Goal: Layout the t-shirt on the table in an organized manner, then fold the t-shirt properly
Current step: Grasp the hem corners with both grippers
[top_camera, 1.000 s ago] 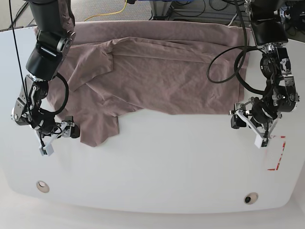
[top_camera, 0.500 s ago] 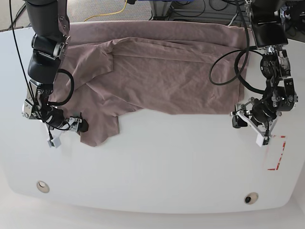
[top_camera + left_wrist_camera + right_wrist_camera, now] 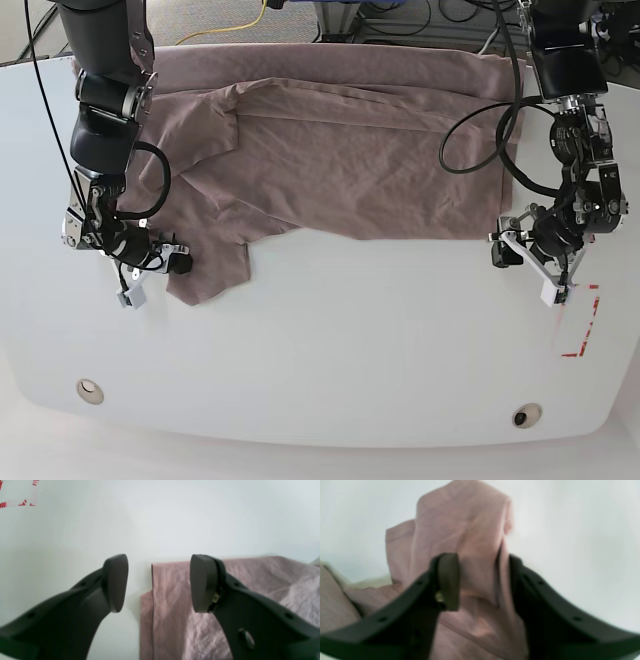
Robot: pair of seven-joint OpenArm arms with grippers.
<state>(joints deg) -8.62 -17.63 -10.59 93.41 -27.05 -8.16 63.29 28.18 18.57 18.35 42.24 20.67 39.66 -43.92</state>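
Right wrist view: the right claw (image 3: 482, 582) is straddling a raised shirt (image 3: 460, 530) fold, grip uncertain. The left claw (image 3: 158, 582) is hanging released over the hem corner. The shirt is lying rumpled on the desk (image 3: 330, 350), unfolded.

**Grey floor and loose cables behind the work surface**

Only a narrow strip of the room shows, along the top of the base view beyond the far edge of the table (image 3: 350, 330). The floor (image 3: 200, 18) there is speckled grey, probably short carpet. A yellow cable (image 3: 240, 25) runs across it at upper centre-left. Black cables (image 3: 420, 15) lie tangled at upper centre-right, beside a pale metal frame (image 3: 340, 15) whose form is unclear. The light is soft, even and nearly shadowless. No wall or window is in view.
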